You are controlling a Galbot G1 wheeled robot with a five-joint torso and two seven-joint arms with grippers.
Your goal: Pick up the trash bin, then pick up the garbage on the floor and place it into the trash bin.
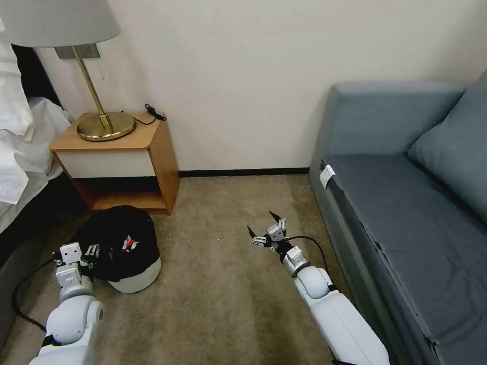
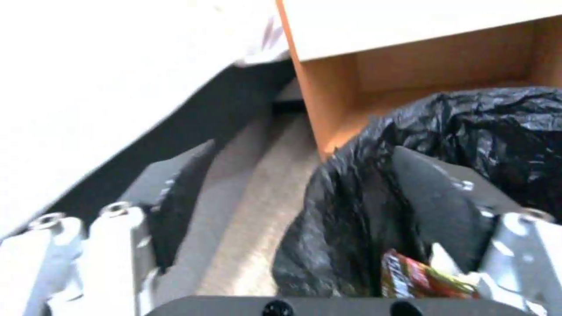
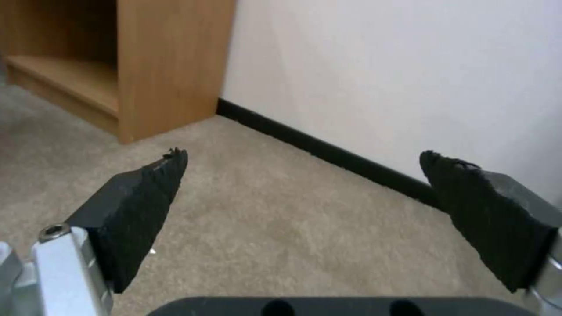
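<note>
Left end effector (image 2: 293, 210) wide astride trash bin (image 1: 122, 243) rim; right end effector (image 1: 265, 229) wide, empty.

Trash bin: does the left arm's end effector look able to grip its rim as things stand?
Probably yes. The left end effector is open and already straddles the trash bin rim, one finger inside the black liner, one outside.

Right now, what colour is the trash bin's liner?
Black, crinkly plastic bag; left wrist view shows it best.
</note>
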